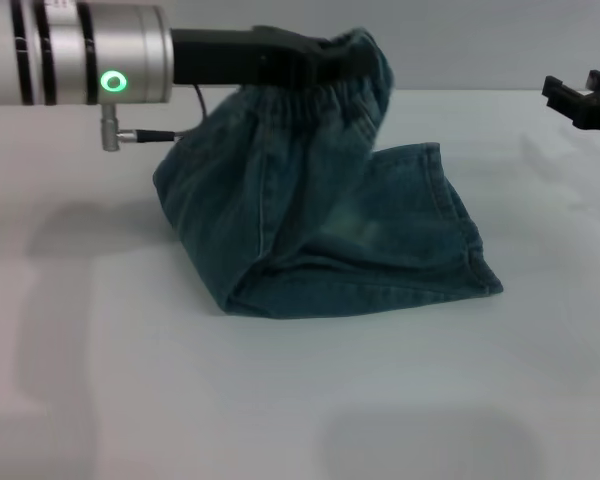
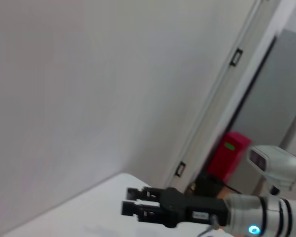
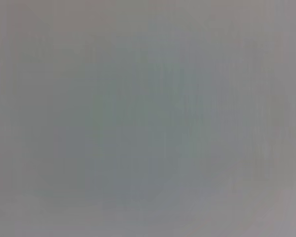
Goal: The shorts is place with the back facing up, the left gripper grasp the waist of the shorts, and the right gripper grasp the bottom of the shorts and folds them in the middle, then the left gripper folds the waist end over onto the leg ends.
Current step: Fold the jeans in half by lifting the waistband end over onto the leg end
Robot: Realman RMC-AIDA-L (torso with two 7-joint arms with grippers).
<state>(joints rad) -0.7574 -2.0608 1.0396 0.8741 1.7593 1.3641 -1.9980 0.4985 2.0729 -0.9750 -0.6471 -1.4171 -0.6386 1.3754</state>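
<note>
The blue-green denim shorts (image 1: 320,230) lie folded lengthwise on the white table (image 1: 300,400). Their gathered waist (image 1: 345,90) is lifted off the table at the back. My left gripper (image 1: 315,60) reaches in from the left and is shut on this waist, with its fingertips buried in the fabric. The leg ends (image 1: 470,250) rest flat on the table to the right. My right gripper (image 1: 572,95) hovers at the far right edge, away from the cloth and holding nothing. The left wrist view shows this right gripper (image 2: 130,201) from afar, fingers slightly parted. The right wrist view shows only plain grey.
Bare table surface (image 1: 100,380) surrounds the shorts at the front and on both sides. A wall, a door frame and a red box (image 2: 229,153) stand far behind the table in the left wrist view.
</note>
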